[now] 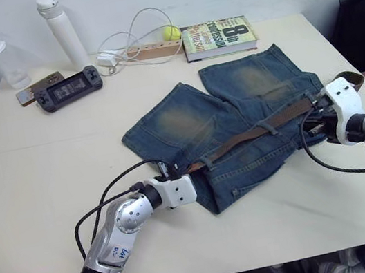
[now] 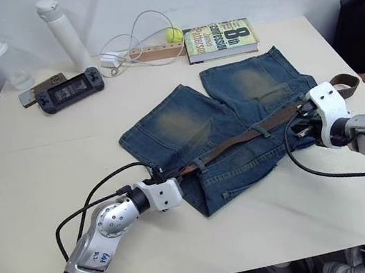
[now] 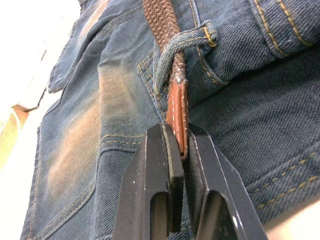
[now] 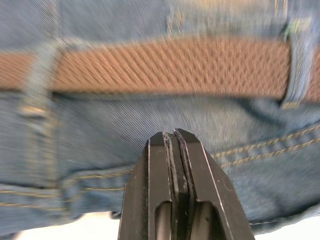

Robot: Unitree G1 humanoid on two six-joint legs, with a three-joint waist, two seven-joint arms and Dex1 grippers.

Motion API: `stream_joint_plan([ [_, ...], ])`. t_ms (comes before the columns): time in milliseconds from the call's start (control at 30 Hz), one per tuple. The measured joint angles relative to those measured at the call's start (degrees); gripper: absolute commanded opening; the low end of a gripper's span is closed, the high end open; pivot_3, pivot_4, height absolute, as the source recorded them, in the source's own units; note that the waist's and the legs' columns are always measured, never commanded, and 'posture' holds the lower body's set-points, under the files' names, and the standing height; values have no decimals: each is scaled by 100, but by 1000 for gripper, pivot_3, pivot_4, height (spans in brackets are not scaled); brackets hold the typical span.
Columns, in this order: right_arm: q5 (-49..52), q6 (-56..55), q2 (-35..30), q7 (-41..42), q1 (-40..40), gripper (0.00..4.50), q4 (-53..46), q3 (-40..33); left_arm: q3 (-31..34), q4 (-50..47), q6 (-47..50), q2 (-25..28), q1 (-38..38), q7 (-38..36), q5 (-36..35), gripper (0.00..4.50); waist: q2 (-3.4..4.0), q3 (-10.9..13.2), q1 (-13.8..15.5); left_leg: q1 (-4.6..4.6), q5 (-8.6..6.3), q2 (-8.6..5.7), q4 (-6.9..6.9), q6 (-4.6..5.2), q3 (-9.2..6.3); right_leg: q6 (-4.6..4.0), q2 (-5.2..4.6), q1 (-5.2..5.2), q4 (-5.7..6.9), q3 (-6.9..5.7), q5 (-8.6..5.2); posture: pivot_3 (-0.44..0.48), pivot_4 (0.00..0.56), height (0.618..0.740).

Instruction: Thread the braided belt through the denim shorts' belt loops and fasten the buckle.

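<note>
The denim shorts (image 1: 236, 120) lie flat at the table's middle, waistband toward me. The braided belt (image 1: 252, 133) runs along the waistband under several belt loops (image 4: 37, 75). My left gripper (image 1: 192, 173) sits at the waistband's left end, shut on the belt's tan leather tip (image 3: 177, 107), just past one loop (image 3: 192, 42). My right gripper (image 1: 313, 111) hovers at the waistband's right end, shut with nothing between its fingers (image 4: 175, 150), just below the belt (image 4: 165, 67). The belt's far end (image 1: 351, 77) curls behind the right wrist. I cannot make out the buckle.
At the table's back stand a book (image 1: 218, 36), a tennis ball (image 1: 171, 32), a white cable (image 1: 131, 36), a game console (image 1: 68, 89), a phone (image 1: 37, 87), a white bottle (image 1: 61, 30) and a clear bottle (image 1: 0, 60). A dark chair (image 1: 364, 29) is at the right.
</note>
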Motion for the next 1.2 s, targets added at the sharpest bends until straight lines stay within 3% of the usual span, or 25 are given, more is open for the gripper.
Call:
stream_joint_plan([
  [200,-612,-649,204,106,-205,38,492,385,365,-460,-238,907,406,-662,-450,0,-13,-11,-56,26,-1,5,-4,-1,14,-1,-1,14,5,4,0,0,150,734],
  [367,-839,-618,386,117,-371,38,680,443,1352,-699,-514,1571,1273,-535,-515,0,-41,-27,-84,44,-3,5,-4,3,13,-2,-2,33,-3,4,2,0,150,734],
  [533,-962,-524,471,166,-459,38,723,470,2285,-640,-862,1909,2067,-251,-493,0,-59,-38,-125,50,-7,10,-8,6,10,-3,-1,45,-14,1,2,0,150,734],
  [733,-1155,-430,536,381,-683,38,890,625,3621,236,-1873,2507,3529,50,-445,0,-69,-44,-167,129,-15,12,-88,13,16,-6,-4,108,-62,4,0,0,150,734],
  [933,-1394,-261,574,581,-965,38,967,806,4430,1235,-2522,2669,4032,301,-562,0,-77,-50,-194,131,-24,15,-99,27,16,-12,-5,104,-63,3,3,0,150,734],
  [1200,-1517,-166,672,747,-1150,38,1024,848,4524,1529,-2600,2416,4095,210,-1142,0,-70,-45,-296,124,-22,16,-104,20,16,-12,-5,95,-64,2,3,0,150,734],
])
